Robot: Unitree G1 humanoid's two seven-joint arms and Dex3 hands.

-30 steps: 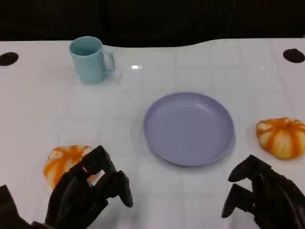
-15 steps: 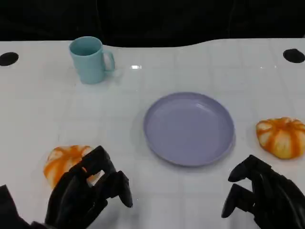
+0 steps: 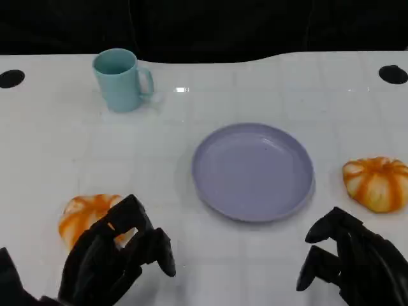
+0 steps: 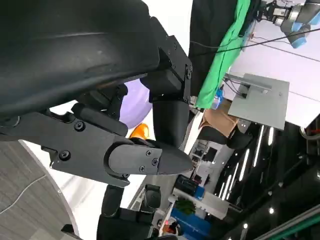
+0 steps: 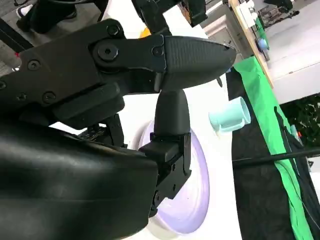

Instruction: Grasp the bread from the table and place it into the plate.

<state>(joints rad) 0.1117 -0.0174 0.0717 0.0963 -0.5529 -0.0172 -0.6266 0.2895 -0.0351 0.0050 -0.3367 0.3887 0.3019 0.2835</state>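
Bread [image 3: 81, 217] on worktop [image 3: 268, 95], just beyond left robot hand [image 3: 118, 258], not held. Plate [image 3: 253, 171] mid-worktop. Both robot hands nearly closed, holding nothing; right robot hand [image 3: 350, 264] near second bread [image 3: 376, 183].

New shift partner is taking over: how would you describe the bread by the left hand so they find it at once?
Start at the purple plate mid-table, then look toward the near-left corner. The bread lies there, partly behind the left hand: orange with white stripes, like the other bread lying uncovered right of the plate.
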